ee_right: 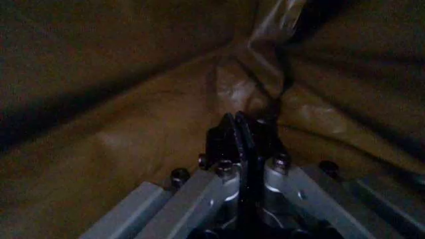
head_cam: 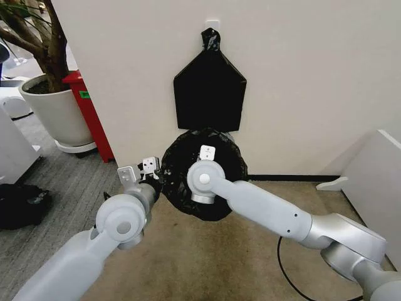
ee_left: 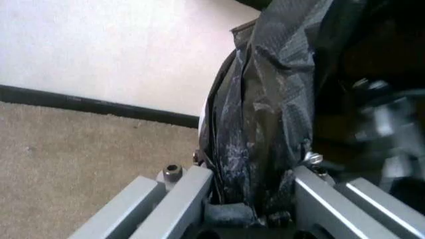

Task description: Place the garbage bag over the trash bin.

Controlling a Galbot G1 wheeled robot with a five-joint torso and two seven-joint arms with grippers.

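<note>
At centre-left of the head view, your left gripper (head_cam: 152,170) pinched the garbage bag (head_cam: 178,153) at its left rim, black film bunched between the fingers (ee_left: 189,191). At frame centre the bag already lay draped over the trash bin, hiding it against the wall. To the right, your right gripper (ee_right: 240,130) reached down inside the bag, fingers pressed together. Seating the liner seemed nearly done; releasing remained.

There was one garbage bag (head_cam: 182,153) on the bin and one knotted bag bundle (head_cam: 210,94) just above it. Two pincers reached it, and one potted tree (head_cam: 53,106) stood well apart.
</note>
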